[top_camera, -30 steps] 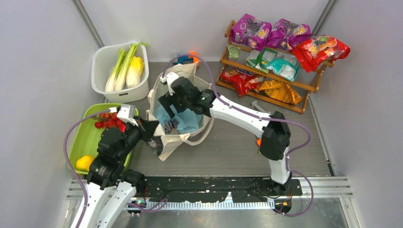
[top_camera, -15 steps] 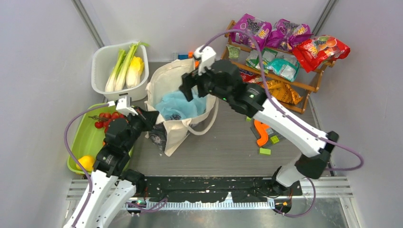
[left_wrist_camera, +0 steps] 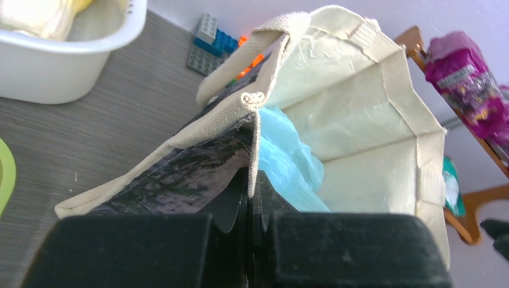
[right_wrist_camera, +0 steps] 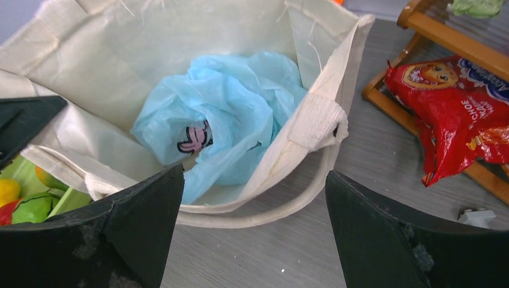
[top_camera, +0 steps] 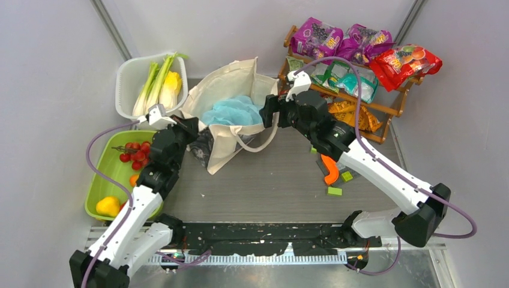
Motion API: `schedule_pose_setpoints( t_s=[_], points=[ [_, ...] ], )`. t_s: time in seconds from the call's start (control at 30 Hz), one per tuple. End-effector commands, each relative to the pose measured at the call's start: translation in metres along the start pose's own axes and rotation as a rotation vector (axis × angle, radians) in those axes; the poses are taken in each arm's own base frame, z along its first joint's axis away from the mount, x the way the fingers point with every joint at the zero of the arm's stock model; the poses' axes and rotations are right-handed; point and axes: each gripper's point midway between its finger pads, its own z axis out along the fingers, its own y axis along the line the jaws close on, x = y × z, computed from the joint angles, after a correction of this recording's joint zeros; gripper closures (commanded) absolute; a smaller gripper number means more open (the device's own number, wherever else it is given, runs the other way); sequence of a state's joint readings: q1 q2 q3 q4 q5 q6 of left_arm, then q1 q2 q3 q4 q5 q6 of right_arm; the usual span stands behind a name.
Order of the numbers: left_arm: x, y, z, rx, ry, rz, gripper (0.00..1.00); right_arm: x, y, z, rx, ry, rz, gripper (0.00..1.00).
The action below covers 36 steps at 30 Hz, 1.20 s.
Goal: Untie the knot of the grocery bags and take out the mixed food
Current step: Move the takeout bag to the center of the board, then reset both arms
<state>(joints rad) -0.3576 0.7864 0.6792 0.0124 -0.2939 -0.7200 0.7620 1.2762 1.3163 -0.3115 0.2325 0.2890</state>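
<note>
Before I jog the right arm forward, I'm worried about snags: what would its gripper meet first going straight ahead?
Probably the canvas tote's near rim, then the light-blue plastic bag inside it. The open right gripper points at both; depth is hard to judge, so it might clear the rim.

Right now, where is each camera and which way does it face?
Top external: above, behind the arms, looking down at the table; both arms show.
Left wrist: low beside the canvas tote, facing its rim; left gripper shut on it.
Right wrist: above the tote, facing down at the blue bag; right gripper open.
Shared: tote and blue bag in all.
</note>
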Motion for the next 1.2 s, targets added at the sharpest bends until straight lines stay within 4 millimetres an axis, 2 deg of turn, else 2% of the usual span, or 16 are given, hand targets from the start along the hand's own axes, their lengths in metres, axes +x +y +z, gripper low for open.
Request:
schedule_pose_setpoints(
  t_s=[0.0,0.1,0.2,0.33,0.37,0.43,0.53,0.57,0.63,0.67,0.8,0.9,1.0,1.17],
  points=[
    [-0.061,-0.021,0.021,0.02,-0.26,-0.065,1.0,-0.015,0.007,0.008,-0.034,-0.074,0.053,0.05],
    [-0.06,-0.027,0.043,0.041,-0.26,-0.03,1.0,-0.014,0.001,0.006,-0.011,-0.086,0.048,0.05],
    [-0.053,-0.023,0.066,0.034,-0.206,0.005,1.0,-0.011,-0.01,-0.001,0.011,-0.093,0.043,0.04],
    [-0.06,-0.019,0.082,0.05,-0.178,0.062,1.0,-0.011,-0.028,-0.01,0.039,-0.115,0.057,0.04],
    [-0.064,-0.019,0.084,0.059,-0.174,0.08,0.97,-0.012,-0.034,-0.013,0.047,-0.121,0.066,0.04],
    [-0.071,-0.019,0.088,0.085,-0.153,0.113,0.84,-0.014,-0.043,-0.016,0.057,-0.134,0.078,0.05],
    [-0.076,-0.022,0.086,0.115,-0.121,0.155,0.42,-0.02,-0.057,-0.022,0.086,-0.158,0.088,0.05],
    [-0.079,-0.022,0.083,0.118,-0.122,0.168,0.32,-0.02,-0.061,-0.024,0.094,-0.163,0.087,0.05],
    [-0.086,-0.02,0.075,0.109,-0.14,0.174,0.05,-0.022,-0.074,-0.026,0.13,-0.169,0.088,0.04],
    [-0.088,-0.018,0.07,0.105,-0.147,0.17,0.01,-0.021,-0.083,-0.026,0.157,-0.167,0.09,0.04],
    [-0.099,-0.01,0.044,0.079,-0.163,0.192,0.0,-0.018,-0.116,-0.034,0.257,-0.159,0.088,0.04],
    [-0.108,0.008,0.019,0.0,-0.175,0.236,0.0,-0.02,-0.138,-0.047,0.332,-0.173,0.079,0.04],
    [-0.119,0.029,-0.012,-0.106,-0.171,0.288,0.0,-0.026,-0.162,-0.07,0.442,-0.203,0.049,0.04],
    [-0.122,0.031,-0.055,-0.123,-0.129,0.479,0.0,-0.043,-0.187,-0.114,0.601,-0.28,-0.028,0.05]
  ],
)
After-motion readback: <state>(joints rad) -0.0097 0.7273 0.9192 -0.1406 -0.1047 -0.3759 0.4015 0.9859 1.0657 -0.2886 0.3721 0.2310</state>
